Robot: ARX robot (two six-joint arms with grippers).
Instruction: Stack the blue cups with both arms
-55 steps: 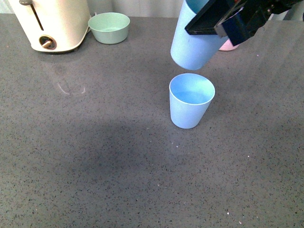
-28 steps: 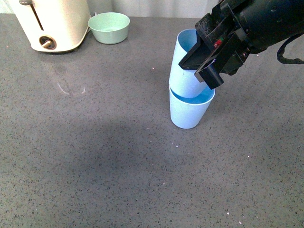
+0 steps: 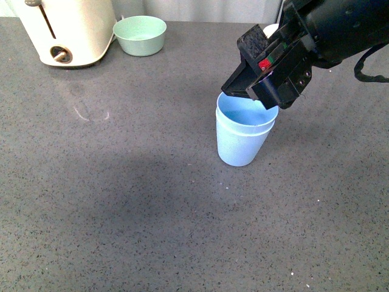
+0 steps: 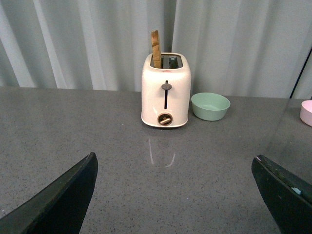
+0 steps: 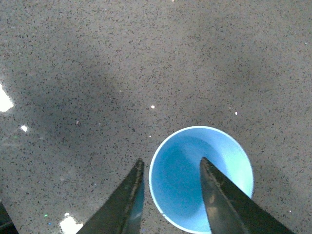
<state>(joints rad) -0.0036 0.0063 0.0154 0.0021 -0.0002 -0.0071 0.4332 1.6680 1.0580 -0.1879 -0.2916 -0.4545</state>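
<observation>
The front view looks down on the counter (image 3: 121,201). The left wrist view faces level toward the toaster (image 4: 165,90) at twelve o'clock, shared with front. The right wrist view looks straight down, close over the cups (image 5: 201,178).

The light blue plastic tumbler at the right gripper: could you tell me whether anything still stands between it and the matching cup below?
Nothing visible does. The released light blue plastic tumbler already sits nested inside the matching cup on the grey countertop, with the right gripper straddling its rim.
</observation>
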